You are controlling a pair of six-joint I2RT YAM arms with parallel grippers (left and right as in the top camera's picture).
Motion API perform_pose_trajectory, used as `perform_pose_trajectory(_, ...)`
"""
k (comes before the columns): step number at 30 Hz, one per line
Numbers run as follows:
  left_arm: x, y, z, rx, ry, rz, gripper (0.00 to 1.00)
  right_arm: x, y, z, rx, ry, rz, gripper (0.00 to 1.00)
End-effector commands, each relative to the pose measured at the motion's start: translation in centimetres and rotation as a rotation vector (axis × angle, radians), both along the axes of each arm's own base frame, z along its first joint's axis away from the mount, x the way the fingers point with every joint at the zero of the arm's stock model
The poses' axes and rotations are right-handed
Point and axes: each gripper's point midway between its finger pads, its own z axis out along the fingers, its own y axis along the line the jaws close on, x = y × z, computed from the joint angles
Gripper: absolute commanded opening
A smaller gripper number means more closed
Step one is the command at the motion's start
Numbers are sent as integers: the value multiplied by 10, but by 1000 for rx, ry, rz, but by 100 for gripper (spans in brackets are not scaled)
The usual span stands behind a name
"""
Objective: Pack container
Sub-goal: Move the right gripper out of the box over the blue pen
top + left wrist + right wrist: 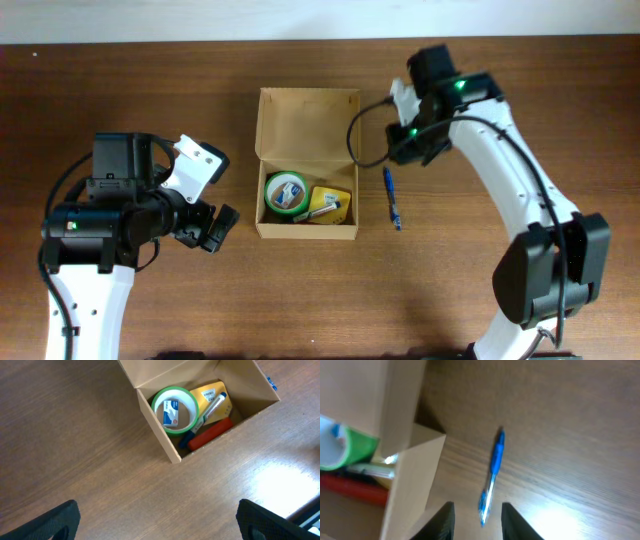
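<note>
Closest to the left wrist camera, the left gripper [218,230] is spread wide, its dark fingers [55,522] at the two lower corners of the frame with only bare wooden table [75,445] between them. It grasps nothing.

In the right wrist view the right gripper [476,521] shows two black fingers [445,520] at the bottom edge. We see them parted by a modest gap and empty. Just beyond them a blue pen [495,462] lies flat on the table beside the box's corner.

The container [300,233] sits at the centre of the overhead frame, between the two arms, with its flap lid [308,120] standing open toward the top of the picture.

Inside we find a green tape roll [175,390] on the left, with a small blue-and-white printed card [171,414] lying in its hole. A yellow box [210,394] lies to its right, with a grey marker [212,406] across it and a red item [212,434] against the near wall. The card and the yellow box carry print, but we cannot read it.
</note>
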Motion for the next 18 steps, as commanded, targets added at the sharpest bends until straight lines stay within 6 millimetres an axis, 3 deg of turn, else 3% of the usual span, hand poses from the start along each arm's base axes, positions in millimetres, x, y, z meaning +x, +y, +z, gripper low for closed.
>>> perform_pose_trajectory(1, 1, 2, -1, -2, 3, 15, 100, -17, 2, -26, 23, 47, -26, 32)
perform_pose_trajectory(8, 1, 2, -1, -2, 3, 15, 100, -30, -1, -73, 24, 65, -59, 32)
perform_pose_trajectory(18, 1, 2, -1, -1, 3, 15, 100, -28, 1, -99, -32, -5, -71, 32)
